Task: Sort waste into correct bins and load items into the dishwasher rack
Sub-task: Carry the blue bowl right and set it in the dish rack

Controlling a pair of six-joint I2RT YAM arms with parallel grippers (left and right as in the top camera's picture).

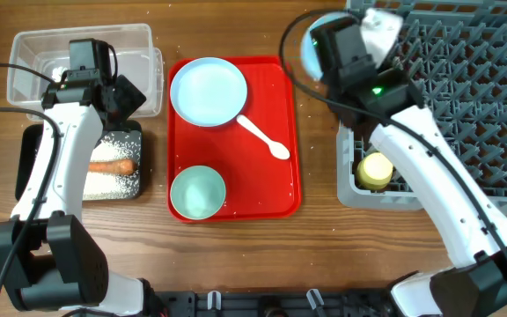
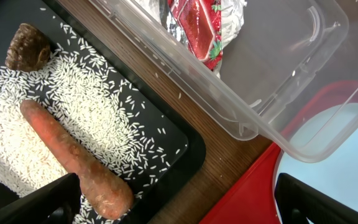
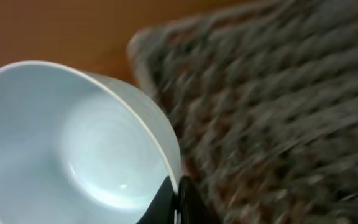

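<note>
My right gripper [image 1: 328, 44] is shut on the rim of the light blue bowl [image 1: 306, 51] and holds it tilted over the far-left corner of the grey dishwasher rack [image 1: 465, 97]. In the right wrist view the fingers [image 3: 176, 200] pinch the bowl's rim [image 3: 73, 143], and the rack [image 3: 278, 106] is blurred. My left gripper [image 1: 117, 97] is open and empty between the clear tub [image 1: 82, 53] and the black tray [image 1: 135, 189]. The left wrist view shows the orange-brown stick [image 2: 73, 155], brown lump [image 2: 27, 46] and rice [image 2: 86, 106] in the black tray, and the red wrapper [image 2: 197, 25] in the tub.
The red tray [image 1: 280, 189] holds the light blue plate [image 1: 208, 91], the white spoon [image 1: 264, 138] and the pale green bowl [image 1: 198, 192]. The yellow cup [image 1: 377, 170] stands in the rack's front-left corner. Silver foil lies in the clear tub.
</note>
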